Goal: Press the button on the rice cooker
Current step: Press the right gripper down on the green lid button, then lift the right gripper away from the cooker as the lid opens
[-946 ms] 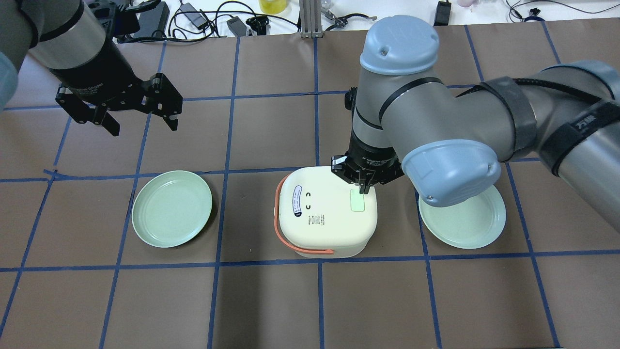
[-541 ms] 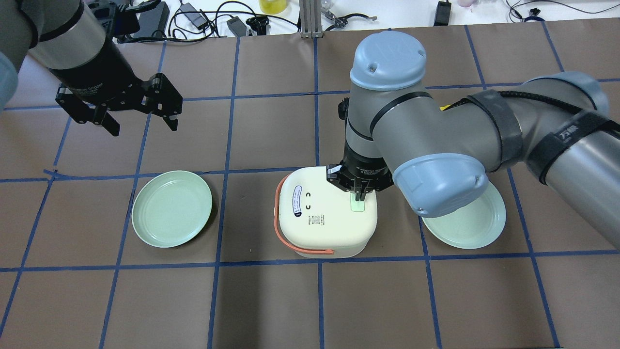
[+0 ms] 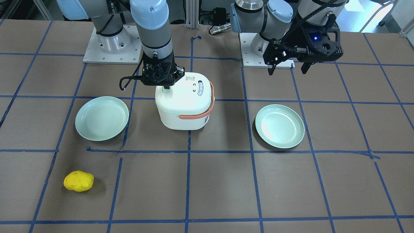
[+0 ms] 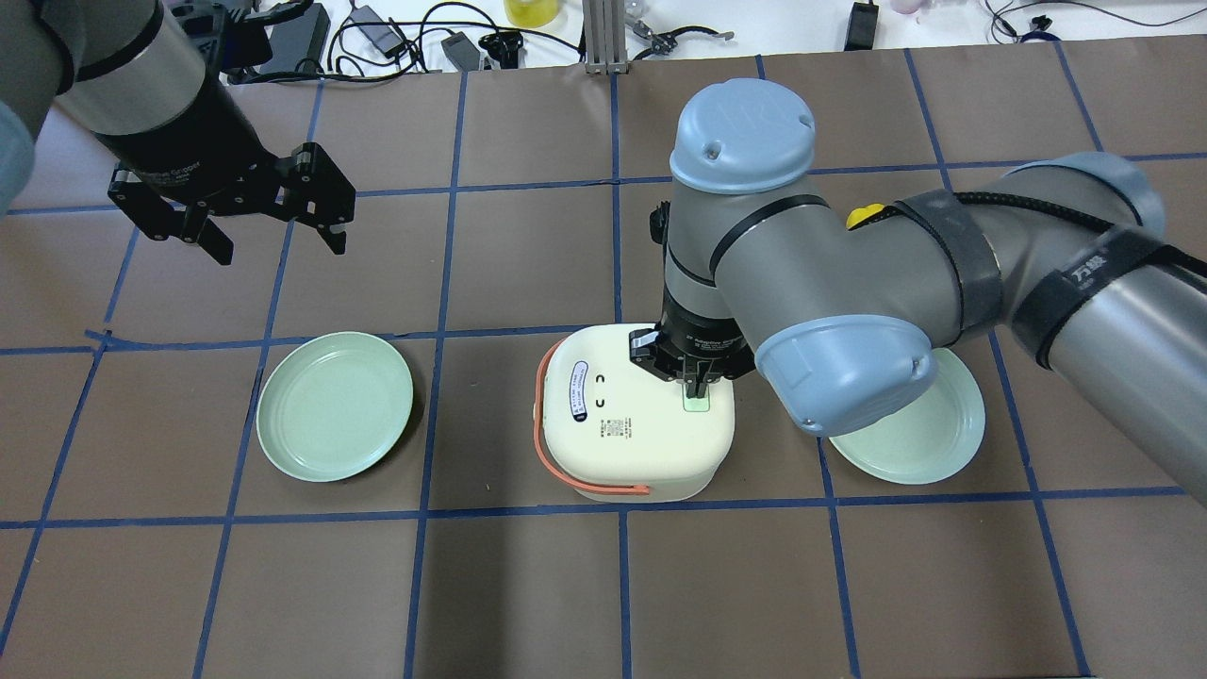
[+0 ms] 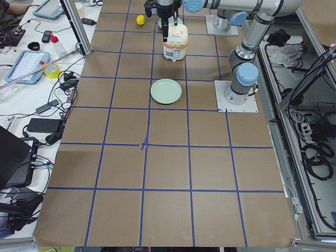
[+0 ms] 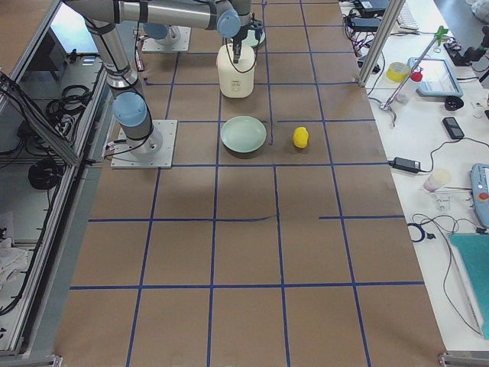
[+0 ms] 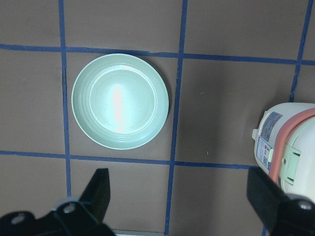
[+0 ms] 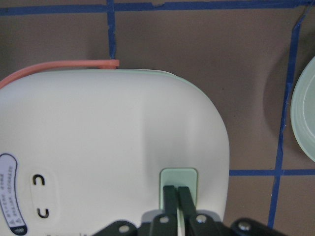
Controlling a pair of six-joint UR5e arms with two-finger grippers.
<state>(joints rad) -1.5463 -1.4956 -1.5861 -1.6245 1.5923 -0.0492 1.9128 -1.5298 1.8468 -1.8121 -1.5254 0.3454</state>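
Observation:
A cream rice cooker [image 4: 632, 415] with an orange handle [image 4: 545, 453] stands mid-table; it also shows in the front view [image 3: 184, 103] and the right wrist view [image 8: 98, 147]. Its pale green button [image 4: 696, 400] sits on the lid [image 8: 178, 183]. My right gripper [image 4: 696, 387] is shut, its fingertips [image 8: 176, 195] together and down on the button [image 3: 166, 90]. My left gripper [image 4: 273, 240] is open and empty, held high over the table's back left [image 3: 288, 69], far from the cooker.
A green plate [image 4: 335, 405] lies left of the cooker and another [image 4: 910, 434] lies right of it, partly under my right arm. A yellow potato-like object [image 3: 78, 181] lies beyond the right plate. Cables and tools [image 4: 396, 38] crowd the far edge.
My right gripper has moved left and down along the lid onto the green button, covering more of it. My left arm has not moved.

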